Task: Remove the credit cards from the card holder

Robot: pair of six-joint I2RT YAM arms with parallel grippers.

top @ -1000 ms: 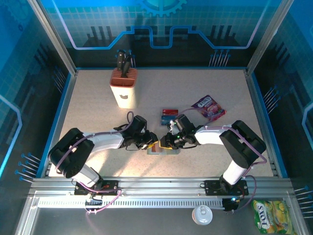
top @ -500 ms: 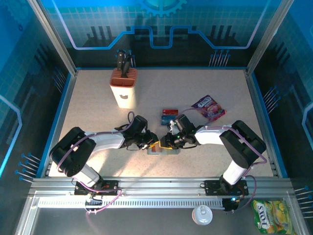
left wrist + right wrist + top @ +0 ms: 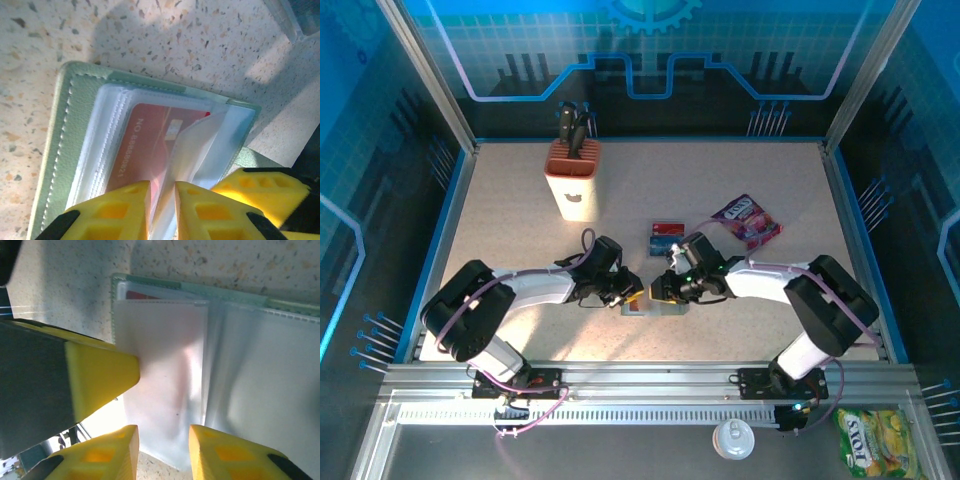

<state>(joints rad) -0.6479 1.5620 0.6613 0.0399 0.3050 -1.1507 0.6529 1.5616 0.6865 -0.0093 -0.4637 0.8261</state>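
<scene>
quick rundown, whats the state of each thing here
card holder: open, flat on the table
red card: inside a sleeve, not out yet
clear sleeve: lifted, between the left end effector's fingers
loose card: out, flat on the table
left end effector: part open around the clear sleeve
right end effector: open, tips at a sleeve's edge
knife block: upright, knives in it
snack packet: lying flat
</scene>
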